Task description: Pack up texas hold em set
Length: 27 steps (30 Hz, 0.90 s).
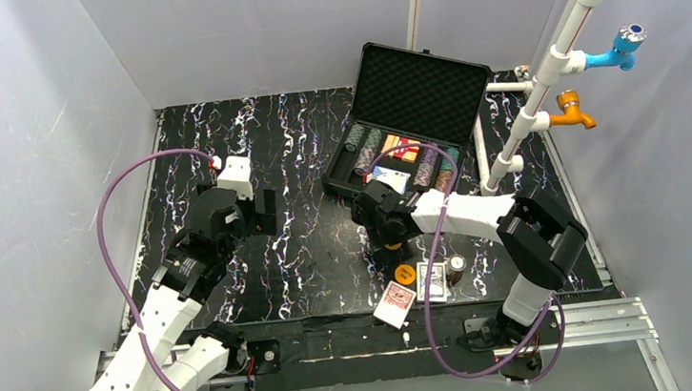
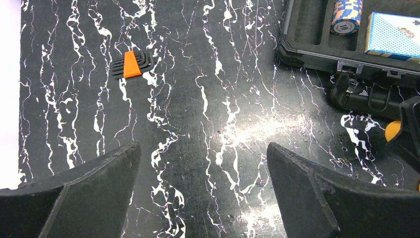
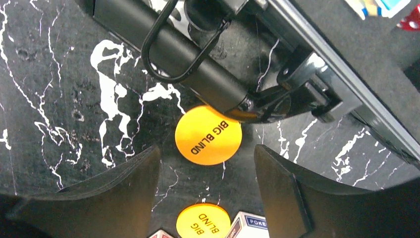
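The left gripper (image 2: 203, 148) hangs over the table (image 1: 300, 152) at about 9 o'clock. Its fingers are spread wide, with only marbled top between them. In its wrist view a set of hex keys (image 2: 131, 64) in an orange sleeve lies at 11 o'clock, well apart from the fingers.

The case (image 1: 419, 81) stands open at 1 o'clock on the table, its foam-lined lid raised and facing the arms. Its tray holds rows of chips (image 1: 363, 148) and a blue deck (image 2: 393, 34) lying flat just beside one row.

The right gripper (image 3: 205, 150) points down just in front of the case's near edge, at about 4 o'clock. Its fingers are spread to either side of a disc (image 3: 208, 135) marked BIG BLIND. The disc lies flat on the table and touches neither finger. Its far edge runs under the case's handle (image 3: 168, 49).

At 6 o'clock from that disc lies a second disc (image 1: 405, 273) with the same words. At the table's front edge, around 5 o'clock, are a red deck (image 1: 396, 303), another deck (image 1: 434, 281) and a short chip stack (image 1: 456, 266), close together.
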Each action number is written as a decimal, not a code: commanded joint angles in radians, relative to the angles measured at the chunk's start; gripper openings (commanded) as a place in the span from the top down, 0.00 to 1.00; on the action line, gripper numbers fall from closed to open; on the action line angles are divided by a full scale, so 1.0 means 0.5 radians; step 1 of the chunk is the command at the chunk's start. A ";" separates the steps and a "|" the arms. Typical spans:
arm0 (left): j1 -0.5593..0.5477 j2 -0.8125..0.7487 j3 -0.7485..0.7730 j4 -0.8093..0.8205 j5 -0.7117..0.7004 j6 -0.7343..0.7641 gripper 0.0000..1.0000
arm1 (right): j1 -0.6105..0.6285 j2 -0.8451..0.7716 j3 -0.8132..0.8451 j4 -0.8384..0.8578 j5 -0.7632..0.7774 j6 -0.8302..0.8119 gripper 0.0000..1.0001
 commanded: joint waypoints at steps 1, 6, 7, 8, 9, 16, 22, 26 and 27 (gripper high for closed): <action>0.009 -0.032 -0.016 0.009 -0.048 0.016 0.02 | -0.054 0.045 -0.008 0.121 -0.051 -0.055 0.24; 0.009 -0.030 -0.014 0.009 -0.048 0.019 0.02 | -0.110 0.062 -0.044 0.154 -0.100 -0.068 0.26; 0.010 -0.030 -0.016 0.009 -0.048 0.019 0.02 | -0.117 0.062 -0.052 0.162 -0.106 -0.073 0.27; 0.008 -0.029 -0.015 0.010 -0.046 0.019 0.02 | -0.125 0.065 -0.061 0.168 -0.115 -0.079 0.28; 0.008 -0.029 -0.015 0.011 -0.045 0.019 0.02 | -0.132 0.067 -0.069 0.174 -0.126 -0.085 0.29; 0.008 -0.026 -0.014 0.009 -0.041 0.019 0.02 | -0.143 0.075 -0.131 0.174 -0.198 -0.100 0.34; 0.010 -0.023 -0.014 0.011 -0.042 0.020 0.02 | -0.141 0.084 -0.176 0.155 -0.257 -0.086 0.36; 0.010 -0.023 -0.014 0.009 -0.036 0.019 0.02 | -0.132 0.074 -0.185 0.121 -0.254 -0.102 0.33; 0.009 -0.023 -0.013 0.011 -0.036 0.021 0.02 | -0.126 0.069 -0.182 0.112 -0.255 -0.109 0.33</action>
